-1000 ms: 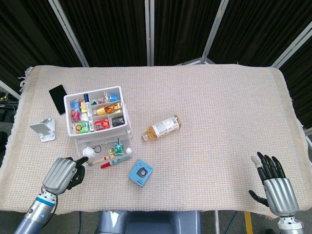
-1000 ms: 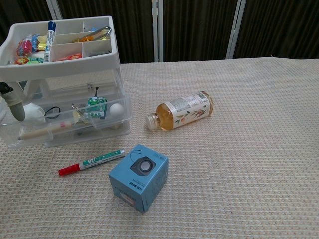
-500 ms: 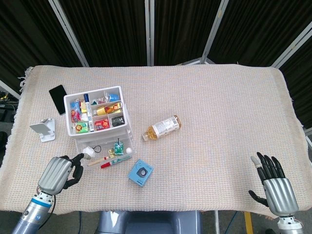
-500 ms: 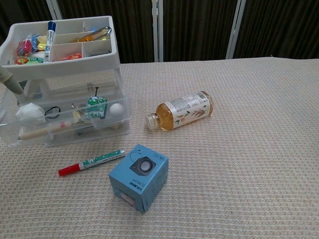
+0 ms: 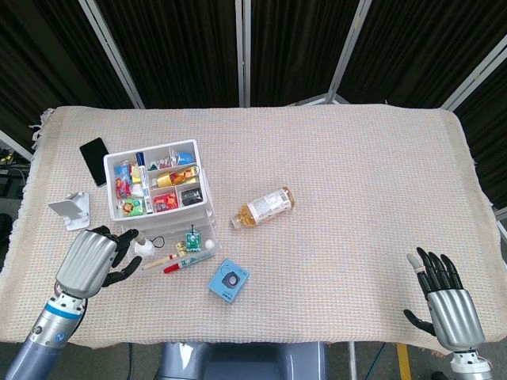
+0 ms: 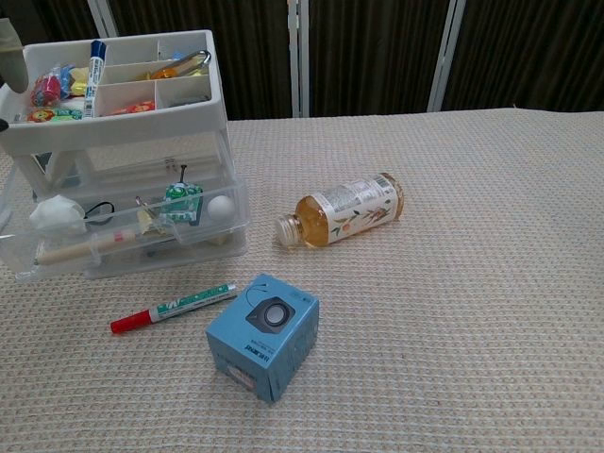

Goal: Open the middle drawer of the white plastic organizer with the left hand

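The white plastic organizer point(image 5: 158, 190) stands at the left of the table, its top tray point(image 6: 123, 127) full of small items. One clear drawer point(image 6: 142, 257) below the tray is pulled out toward me, holding a white ball, a pencil and small trinkets. My left hand point(image 5: 91, 261) hovers just left of the drawer's front corner point(image 5: 142, 252), fingers loosely apart, holding nothing. In the chest view only a fingertip point(image 6: 8, 42) shows at the top left edge. My right hand point(image 5: 444, 305) hovers open at the near right edge.
A red-capped marker point(image 6: 175, 306) and a blue box point(image 6: 264, 335) lie in front of the drawer. A bottle point(image 6: 342, 209) lies on its side to the organizer's right. A black phone point(image 5: 94, 160) and a white stand point(image 5: 71, 211) sit left of the organizer.
My left hand has left the drawer front and moved up and to the left, its fingers loosening. The drawer stays pulled out. The right hand has not moved.
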Robot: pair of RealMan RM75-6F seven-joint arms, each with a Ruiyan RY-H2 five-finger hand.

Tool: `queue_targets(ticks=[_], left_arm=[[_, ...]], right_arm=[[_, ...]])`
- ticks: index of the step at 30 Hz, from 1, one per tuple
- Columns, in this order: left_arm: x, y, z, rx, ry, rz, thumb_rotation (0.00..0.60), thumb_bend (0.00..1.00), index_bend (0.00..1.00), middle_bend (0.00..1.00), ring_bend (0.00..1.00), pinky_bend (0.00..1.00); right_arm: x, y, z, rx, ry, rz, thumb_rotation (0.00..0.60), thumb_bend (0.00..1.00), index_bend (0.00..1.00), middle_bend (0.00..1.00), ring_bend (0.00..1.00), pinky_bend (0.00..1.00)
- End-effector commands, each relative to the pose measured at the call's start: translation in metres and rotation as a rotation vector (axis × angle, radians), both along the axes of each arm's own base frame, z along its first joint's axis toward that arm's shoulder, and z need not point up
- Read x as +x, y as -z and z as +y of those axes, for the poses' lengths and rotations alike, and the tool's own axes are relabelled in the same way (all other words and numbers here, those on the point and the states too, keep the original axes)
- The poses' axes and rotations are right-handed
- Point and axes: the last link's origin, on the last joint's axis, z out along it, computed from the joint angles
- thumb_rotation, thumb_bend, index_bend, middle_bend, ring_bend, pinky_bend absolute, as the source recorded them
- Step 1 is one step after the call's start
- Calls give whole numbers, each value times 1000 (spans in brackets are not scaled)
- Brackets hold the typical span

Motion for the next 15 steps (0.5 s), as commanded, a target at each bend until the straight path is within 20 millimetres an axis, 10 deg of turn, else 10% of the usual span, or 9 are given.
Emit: queue_targets(ticks=[1,15], left_arm=[[15,-3,20,21,35,89,600,298,507,909,884,748],[30,31,63,-95,58,349,600,206,545,987,939,811]], right_arm=[[0,1,0,3,0,2,600,17,0,0,0,0],[0,-1,0,5,4,-8,600,17,0,0,0,0]])
